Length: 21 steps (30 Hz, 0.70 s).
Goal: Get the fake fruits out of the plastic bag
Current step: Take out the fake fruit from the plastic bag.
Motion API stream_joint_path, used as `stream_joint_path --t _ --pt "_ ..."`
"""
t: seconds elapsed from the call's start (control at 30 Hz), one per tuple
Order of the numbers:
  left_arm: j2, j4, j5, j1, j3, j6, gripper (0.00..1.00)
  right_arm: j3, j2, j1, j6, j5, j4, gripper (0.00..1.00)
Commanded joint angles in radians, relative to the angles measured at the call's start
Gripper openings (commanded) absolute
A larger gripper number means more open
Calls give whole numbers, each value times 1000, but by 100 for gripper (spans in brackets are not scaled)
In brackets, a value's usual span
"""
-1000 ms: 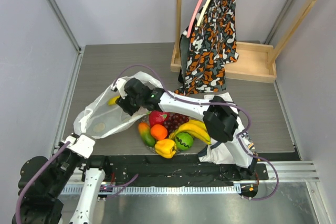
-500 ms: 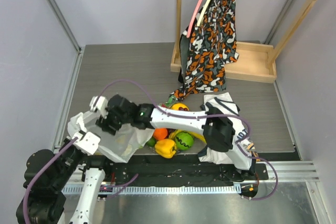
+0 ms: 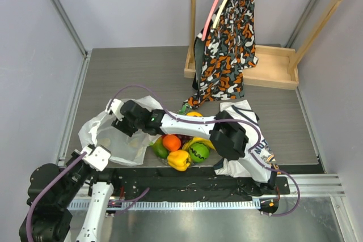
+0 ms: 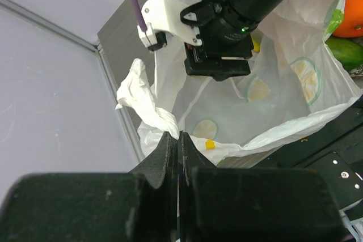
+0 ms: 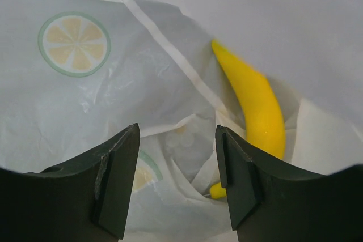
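Note:
The plastic bag [image 3: 110,140] lies crumpled at the left front of the table, white with lemon prints. My left gripper [image 3: 92,152] is shut on the bag's near edge [image 4: 170,126]. The right gripper [image 3: 121,126] reaches into the bag's mouth and stands open [image 5: 177,157] over the film. A yellow banana [image 5: 255,106] lies inside the bag just right of its fingers. Outside the bag, under the right arm, is a pile of fake fruits: an orange [image 3: 171,142], a yellow pepper [image 3: 179,160], a green ball [image 3: 198,152] and bananas [image 3: 199,140].
An orange-black patterned cloth bag [image 3: 227,49] hangs from a wooden rack [image 3: 272,66] at the back right. A white jersey [image 3: 249,151] lies under the right arm's elbow. The black front rail [image 3: 187,182] runs just in front of the fruit pile.
The right gripper pushed left into the bag, then drew back a little to the right. The bag shifted and spread. The left gripper stayed shut on its edge.

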Motion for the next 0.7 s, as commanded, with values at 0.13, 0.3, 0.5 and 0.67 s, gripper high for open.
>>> stream_joint_path --t 0.13,0.3,0.5,0.67 --pt "-13 -298 13 4 -11 15 0 7 19 -4 -33 132 32 64" --pt "-28 -298 -52 -2 7 46 0 -1 24 -21 -38 174 23 65" --pt "-31 -299 -110 -57 30 31 0 -24 41 -56 -41 191 17 66" --pt "-36 -299 -190 -108 77 0 0 -30 59 -75 -45 201 15 67"
